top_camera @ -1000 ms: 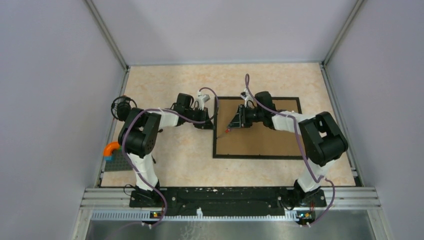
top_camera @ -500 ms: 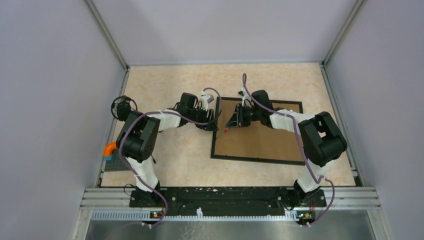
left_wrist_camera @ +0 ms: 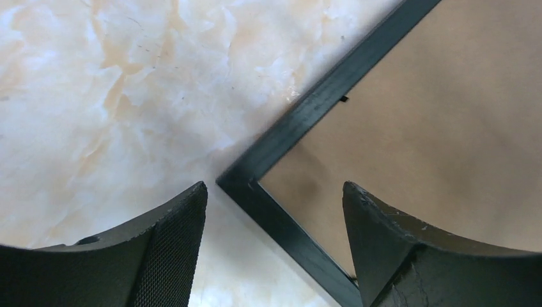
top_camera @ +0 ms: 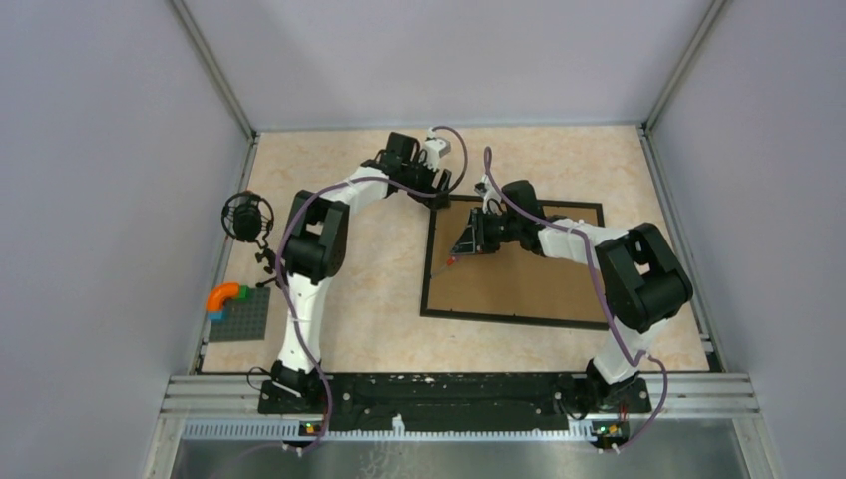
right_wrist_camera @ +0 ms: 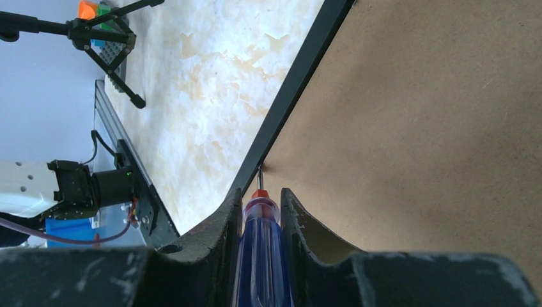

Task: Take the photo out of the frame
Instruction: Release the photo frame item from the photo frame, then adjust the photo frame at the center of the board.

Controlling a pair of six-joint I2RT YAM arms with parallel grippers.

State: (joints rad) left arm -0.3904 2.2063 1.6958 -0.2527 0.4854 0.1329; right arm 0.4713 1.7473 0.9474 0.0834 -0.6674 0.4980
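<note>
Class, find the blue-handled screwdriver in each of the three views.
Top external: the screwdriver sits mid-picture, at the left rail of the frame.
Left wrist: not in it.
Right wrist: bottom centre, clamped in the right hand.
Shared landmark: the frame's black rail, in all three.

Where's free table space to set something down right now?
Bare table between left arm and frame, down to the near edge; also the far-right strip behind the frame. Crowded: frame's far-left corner (left fingers) and left edge (screwdriver).
</note>
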